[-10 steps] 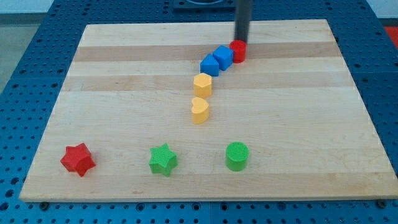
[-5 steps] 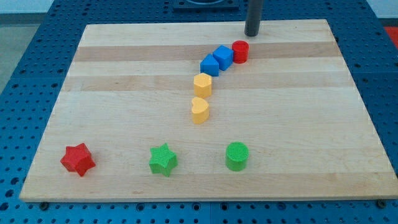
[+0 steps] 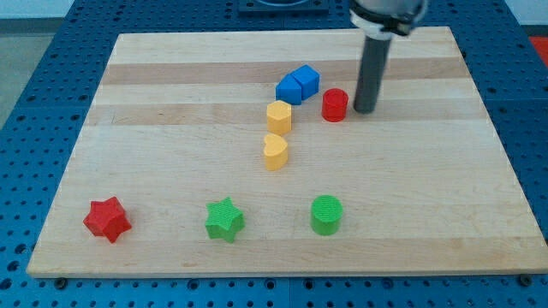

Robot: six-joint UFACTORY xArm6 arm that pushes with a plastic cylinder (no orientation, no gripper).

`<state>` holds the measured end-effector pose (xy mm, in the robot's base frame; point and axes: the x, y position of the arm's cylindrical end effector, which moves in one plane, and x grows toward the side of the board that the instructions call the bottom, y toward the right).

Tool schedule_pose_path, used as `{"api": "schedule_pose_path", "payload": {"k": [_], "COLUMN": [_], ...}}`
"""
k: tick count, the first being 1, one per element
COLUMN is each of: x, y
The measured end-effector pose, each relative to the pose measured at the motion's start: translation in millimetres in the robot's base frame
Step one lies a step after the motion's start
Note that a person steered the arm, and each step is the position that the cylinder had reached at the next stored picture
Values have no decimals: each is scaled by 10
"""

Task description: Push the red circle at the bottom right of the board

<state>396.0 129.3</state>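
The red circle (image 3: 334,105) stands on the wooden board (image 3: 171,94), right of centre in the upper half. My tip (image 3: 366,110) is on the board just to the right of the red circle, a small gap apart or barely touching; I cannot tell which. Two blue blocks (image 3: 297,84) sit touching each other up and to the left of the red circle.
A yellow hexagon-like block (image 3: 278,115) and a yellow heart (image 3: 275,151) stand left of the red circle. A green circle (image 3: 325,214), a green star (image 3: 224,219) and a red star (image 3: 107,219) line the view's bottom.
The red circle has moved down and slightly right, away from the blue blocks. My tip has swung from the board's top edge down to the red circle's right side.
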Motion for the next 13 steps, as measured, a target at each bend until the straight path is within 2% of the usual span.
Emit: {"api": "schedule_pose_path", "payload": {"k": [1, 2, 6, 7, 8, 11, 12, 13], "x": [-142, -644, -491, -130, 212, 1146, 977, 1218], "y": [116, 92, -745, -719, -287, 174, 189, 365]}}
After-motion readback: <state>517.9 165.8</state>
